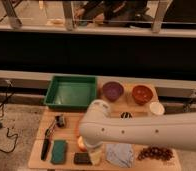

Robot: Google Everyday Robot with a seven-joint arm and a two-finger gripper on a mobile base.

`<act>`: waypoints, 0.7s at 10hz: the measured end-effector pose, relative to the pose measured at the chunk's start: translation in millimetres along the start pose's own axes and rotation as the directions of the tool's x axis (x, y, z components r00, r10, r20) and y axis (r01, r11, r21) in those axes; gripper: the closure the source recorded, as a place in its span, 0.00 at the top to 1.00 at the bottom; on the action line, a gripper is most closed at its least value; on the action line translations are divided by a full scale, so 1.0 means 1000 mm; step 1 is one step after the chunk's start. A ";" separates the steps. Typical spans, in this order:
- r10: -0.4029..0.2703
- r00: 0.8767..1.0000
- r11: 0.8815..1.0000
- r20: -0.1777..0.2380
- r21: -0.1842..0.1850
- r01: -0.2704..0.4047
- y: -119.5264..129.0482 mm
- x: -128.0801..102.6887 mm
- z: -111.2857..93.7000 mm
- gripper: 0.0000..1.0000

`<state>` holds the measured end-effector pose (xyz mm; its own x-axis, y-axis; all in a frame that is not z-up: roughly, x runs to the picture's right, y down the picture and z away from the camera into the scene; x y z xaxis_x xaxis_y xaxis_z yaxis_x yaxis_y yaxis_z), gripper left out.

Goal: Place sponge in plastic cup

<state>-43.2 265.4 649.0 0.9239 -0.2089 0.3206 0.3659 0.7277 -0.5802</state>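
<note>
The teal-green sponge (59,151) lies flat near the front left corner of the wooden table (38,156), with nothing touching it. My white arm (141,132) sweeps in from the right across the middle of the table and bends down just right of the sponge. The gripper at its end is not distinguishable; it hangs low near the table's front edge, between the sponge and the cloth, and carries nothing that I can see. The plastic cup is hidden behind the arm.
A green bin (71,92) stands at the back left, with a purple bowl (112,91), a red-brown bowl (142,94) and a small white bowl (156,108) to its right. In front lie a dark brown block (82,158), a blue-grey cloth (120,154), a dark cluster (153,152) and a black-handled tool (46,145).
</note>
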 end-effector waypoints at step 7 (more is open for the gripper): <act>0.025 0.999 0.998 0.042 -0.062 -0.022 -0.016 -0.039 0.034 0.80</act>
<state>-89.4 284.2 671.7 0.9270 -0.1630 0.3377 0.3518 0.6899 -0.6326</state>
